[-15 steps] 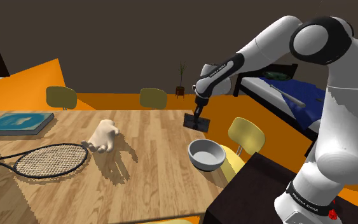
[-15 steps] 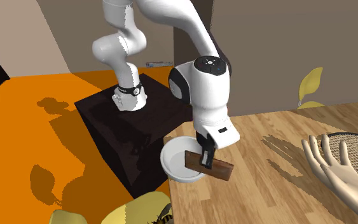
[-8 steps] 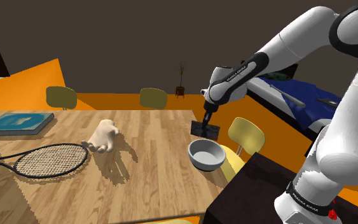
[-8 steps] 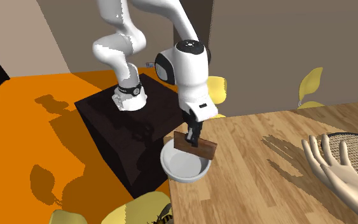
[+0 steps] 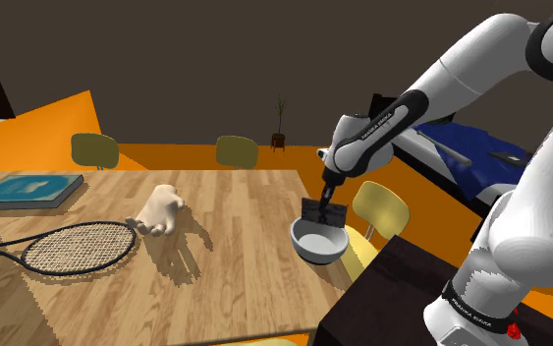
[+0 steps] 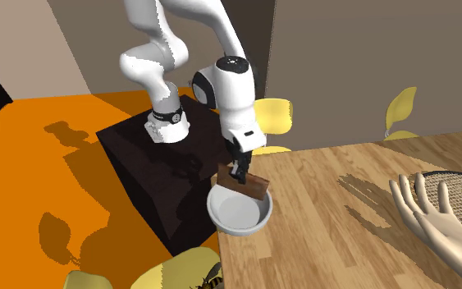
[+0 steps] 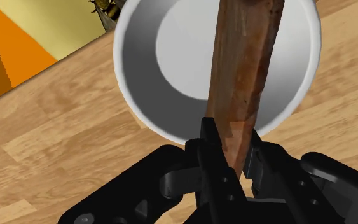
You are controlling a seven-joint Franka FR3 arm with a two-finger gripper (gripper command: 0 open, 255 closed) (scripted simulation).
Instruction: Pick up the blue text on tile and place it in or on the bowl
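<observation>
One wooden surface (image 5: 235,270) carries one white bowl (image 5: 315,246), one racket (image 5: 78,246), one pale model hand (image 5: 161,209) and one blue book (image 5: 27,189). There is one tile (image 7: 247,70), drawn brown. The single black gripper (image 7: 234,149) pinches the tile near the middle of its long side between its two fingers. The tile hangs on edge straight below the gripper, tilted, over the bowl's hollow. Its lower end is at the rim; whether it touches the bowl I cannot tell. The bowl sits near the surface's edge by the stand (image 6: 151,176).

Even light; hard jagged shadows on table (image 5: 254,275).
</observation>
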